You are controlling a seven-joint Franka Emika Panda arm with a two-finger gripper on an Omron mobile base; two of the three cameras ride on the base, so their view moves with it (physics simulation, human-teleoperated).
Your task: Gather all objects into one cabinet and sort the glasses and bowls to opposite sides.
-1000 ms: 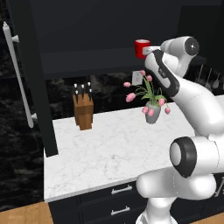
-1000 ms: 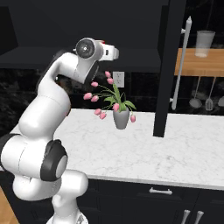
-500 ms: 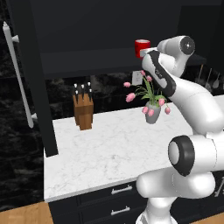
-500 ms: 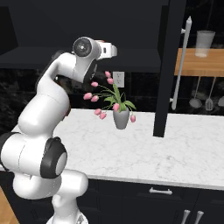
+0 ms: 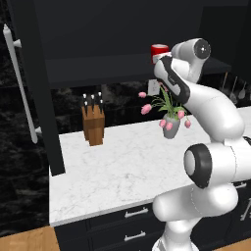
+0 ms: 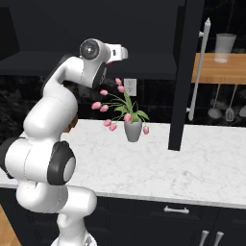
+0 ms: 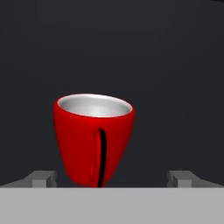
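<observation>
While upright, red cup (image 7: 94,138) handle faces camera.

Cup (image 7: 94,138) upright on cabinet shelf (image 5: 98,66), directly ahead of gripper (image 7: 113,178), handle toward hand, jaws spread either side, not touching. Door (image 5: 29,83) swung open at left. Below shelf on table (image 5: 117,171): knife block (image 5: 93,124) left, flower vase (image 5: 169,125) right, well apart.

Red cup (image 7: 94,138) upright, handle facing, between spread fingertips (image 7: 43,178), dark backdrop
</observation>
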